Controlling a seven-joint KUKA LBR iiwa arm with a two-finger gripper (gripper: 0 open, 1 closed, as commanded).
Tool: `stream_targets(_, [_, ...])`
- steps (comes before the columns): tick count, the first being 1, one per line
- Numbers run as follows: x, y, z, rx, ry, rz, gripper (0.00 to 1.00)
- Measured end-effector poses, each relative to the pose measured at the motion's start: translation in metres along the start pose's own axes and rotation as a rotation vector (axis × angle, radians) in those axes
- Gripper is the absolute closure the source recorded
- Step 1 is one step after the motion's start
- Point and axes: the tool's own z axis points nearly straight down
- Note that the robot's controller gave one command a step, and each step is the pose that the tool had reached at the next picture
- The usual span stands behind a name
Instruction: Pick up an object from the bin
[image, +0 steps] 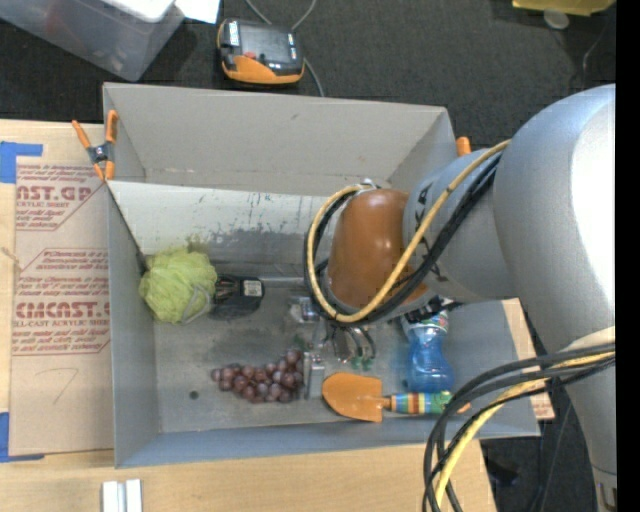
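My gripper (318, 350) hangs low in the middle of the bin, under the arm's wrist, right at the right end of a bunch of dark purple grapes (258, 381). An orange toy shovel (352, 396) with a striped handle lies just to the gripper's right, near the front wall. A blue plastic bottle (428, 360) lies behind the shovel's handle, partly hidden by the arm.
A pale green ball of yarn sits at the left wall, with a small black object (236, 294) beside it. The arm covers the bin's right rear part. Bare floor shows at the front left.
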Motion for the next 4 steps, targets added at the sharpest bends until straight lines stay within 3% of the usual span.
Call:
stream_targets(1, [0.014, 0.032, -0.064, 0.004, -0.022, -0.156, 0.00])
stream_targets(2, [0.013, 0.029, -0.028, 0.000, 0.002, -0.049, 0.00])
stream_targets(3, [0.030, 0.043, 0.002, 0.003, -0.019, -0.134, 0.00])
stream_targets(4, [0.013, 0.049, 0.000, -0.001, -0.008, -0.077, 1.00])
